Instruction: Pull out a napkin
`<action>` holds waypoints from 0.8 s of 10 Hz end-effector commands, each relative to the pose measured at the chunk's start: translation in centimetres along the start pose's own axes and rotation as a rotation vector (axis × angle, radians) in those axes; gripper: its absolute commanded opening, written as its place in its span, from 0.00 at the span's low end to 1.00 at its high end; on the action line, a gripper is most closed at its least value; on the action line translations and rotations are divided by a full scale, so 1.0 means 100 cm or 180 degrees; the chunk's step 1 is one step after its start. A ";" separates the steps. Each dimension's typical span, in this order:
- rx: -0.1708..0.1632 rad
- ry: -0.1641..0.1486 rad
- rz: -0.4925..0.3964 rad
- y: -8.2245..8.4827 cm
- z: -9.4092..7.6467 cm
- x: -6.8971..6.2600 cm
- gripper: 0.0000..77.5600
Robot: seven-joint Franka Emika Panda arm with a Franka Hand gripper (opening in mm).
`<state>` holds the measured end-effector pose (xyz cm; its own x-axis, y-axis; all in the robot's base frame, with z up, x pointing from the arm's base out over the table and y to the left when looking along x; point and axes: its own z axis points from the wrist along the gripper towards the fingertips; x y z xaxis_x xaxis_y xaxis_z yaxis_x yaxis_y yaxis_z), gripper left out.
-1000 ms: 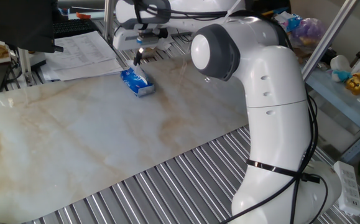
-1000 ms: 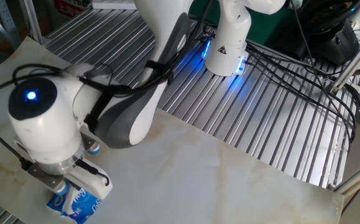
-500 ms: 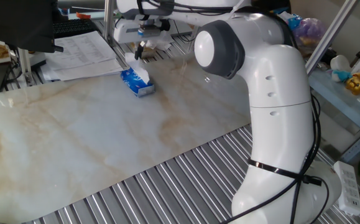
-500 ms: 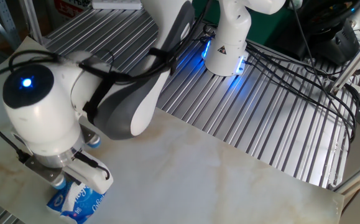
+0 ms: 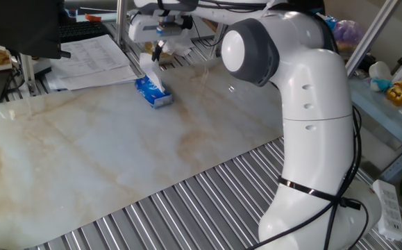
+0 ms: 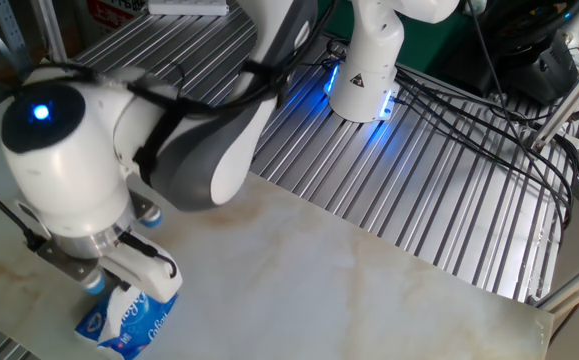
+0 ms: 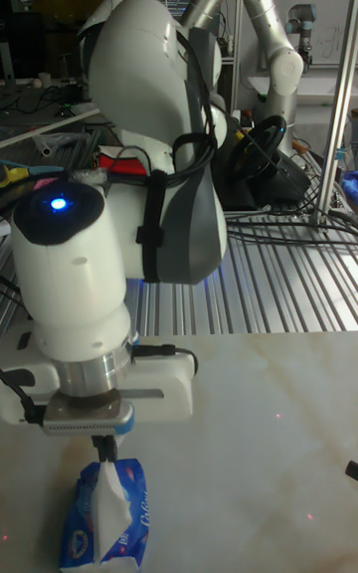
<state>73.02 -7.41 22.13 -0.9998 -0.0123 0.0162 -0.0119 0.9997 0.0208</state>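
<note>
A small blue tissue pack lies on the marble tabletop near its far edge. A white napkin rises out of the pack's top, stretched up to my gripper, which is shut on its upper end. In the tall fixed view the fingertips of the gripper pinch the napkin just above the pack. In the other fixed view a dark fingertip shows below the hand; the pack and a bit of the napkin show below it.
Large printed paper sheets lie just left of the pack. Slatted metal borders the marble at front and back. A shelf with toys stands at right. Cables run over the slats by the robot base.
The gripper has risen while staying shut, and the napkin has come further up out of the blue pack. The pack has stayed in place.
</note>
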 end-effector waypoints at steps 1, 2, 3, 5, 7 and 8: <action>0.0023 -0.0045 0.0044 -0.004 -0.019 0.003 0.01; 0.0026 -0.0046 0.0046 -0.004 -0.020 0.003 0.01; 0.0040 -0.0048 0.0069 -0.003 -0.026 0.005 0.01; 0.0057 -0.0045 0.0078 -0.003 -0.033 0.007 0.01; 0.0088 -0.0031 0.0097 0.000 -0.046 0.012 0.01; 0.0095 -0.0031 0.0104 0.000 -0.051 0.014 0.01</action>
<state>71.97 -7.56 26.57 -0.9998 0.0162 0.0086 0.0162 0.9999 -0.0034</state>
